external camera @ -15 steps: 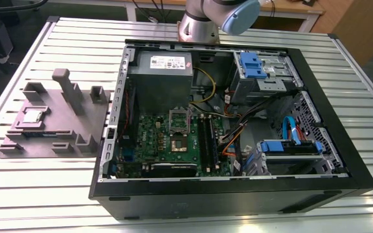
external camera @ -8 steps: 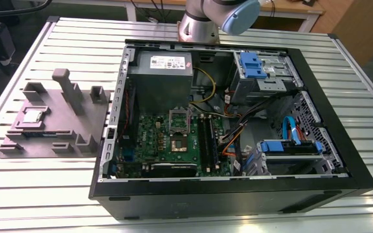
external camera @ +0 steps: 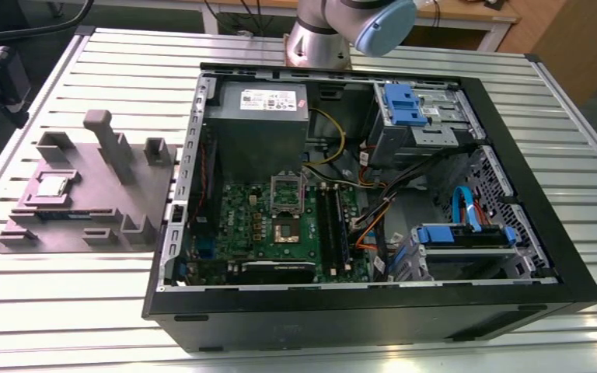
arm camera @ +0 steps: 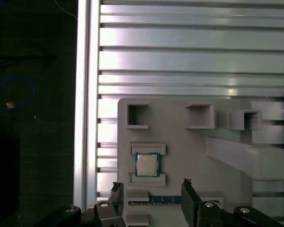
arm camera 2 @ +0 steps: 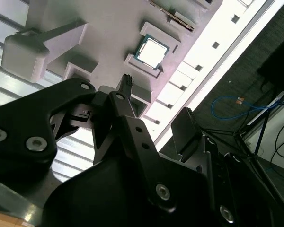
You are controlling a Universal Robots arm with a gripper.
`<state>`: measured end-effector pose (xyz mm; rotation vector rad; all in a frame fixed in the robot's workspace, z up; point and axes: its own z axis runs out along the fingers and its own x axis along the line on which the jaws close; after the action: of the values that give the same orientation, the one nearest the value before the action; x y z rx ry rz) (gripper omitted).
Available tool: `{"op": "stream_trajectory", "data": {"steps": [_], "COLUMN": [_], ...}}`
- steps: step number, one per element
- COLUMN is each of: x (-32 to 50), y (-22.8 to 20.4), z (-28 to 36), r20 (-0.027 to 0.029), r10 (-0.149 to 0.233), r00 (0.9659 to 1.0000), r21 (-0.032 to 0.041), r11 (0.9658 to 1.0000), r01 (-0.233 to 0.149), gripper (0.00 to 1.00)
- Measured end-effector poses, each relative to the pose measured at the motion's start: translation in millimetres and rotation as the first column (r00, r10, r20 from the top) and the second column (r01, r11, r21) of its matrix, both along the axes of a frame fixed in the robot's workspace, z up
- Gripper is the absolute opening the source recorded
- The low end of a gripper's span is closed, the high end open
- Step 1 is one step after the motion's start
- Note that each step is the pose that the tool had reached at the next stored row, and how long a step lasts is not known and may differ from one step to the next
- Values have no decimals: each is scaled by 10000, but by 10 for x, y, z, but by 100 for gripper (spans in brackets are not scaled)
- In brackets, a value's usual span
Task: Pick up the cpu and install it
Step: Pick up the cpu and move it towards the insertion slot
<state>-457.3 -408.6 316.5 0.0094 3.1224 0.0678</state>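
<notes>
Currently, the cpu (external camera: 52,186) is seen lying flat in a shallow square recess of a grey holder block (external camera: 102,214), with its shiny metal top turned upward. In the exterior view the block is set on the slatted metal worktop (external camera: 122,62), at about nine o'clock from the open computer case (external camera: 382,315) and just beside the case's outer wall. Several upright posts and pockets are moulded into the block, and the cpu is placed toward its nine o'clock edge.

Inside the case, a green motherboard (external camera: 262,241) is mounted in the seven o'clock part. The socket (external camera: 286,231) near its middle is shown uncovered, its contact field exposed. A grey power-supply box (external camera: 262,116) is fitted at twelve o'clock from the motherboard. Blue drive brackets are seen at one o'clock (external camera: 403,101) and at four o'clock (external camera: 465,233) within the case. The arm (external camera: 325,35) is seen rising behind the case at twelve o'clock.

In both wrist views the tool (arm camera: 151,188) (arm camera 2: 156,97) is shown above the holder block, its black fingers (arm camera: 188,194) held apart with nothing clamped between them. The cpu (arm camera: 147,164) (arm camera 2: 151,51) is seen beyond the fingertips, roughly in line with the gap between them and apart from both. No contact between the tool and the block can be made out.
</notes>
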Motion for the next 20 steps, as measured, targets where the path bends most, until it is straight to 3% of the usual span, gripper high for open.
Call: {"op": "stream_trajectory", "data": {"steps": [15, 18, 20], "x": [0, 1, 1], "y": [0, -1, -1], "z": [-15, -27, -33], "r20": [0, -2, -6], "r10": [0, 1, 2], "r00": [10000, 10000, 10000], "r21": [0, -68, -71], "r11": [10000, 10000, 10000], "r01": [0, -1, -2], "gripper": [60, 60, 60]}}
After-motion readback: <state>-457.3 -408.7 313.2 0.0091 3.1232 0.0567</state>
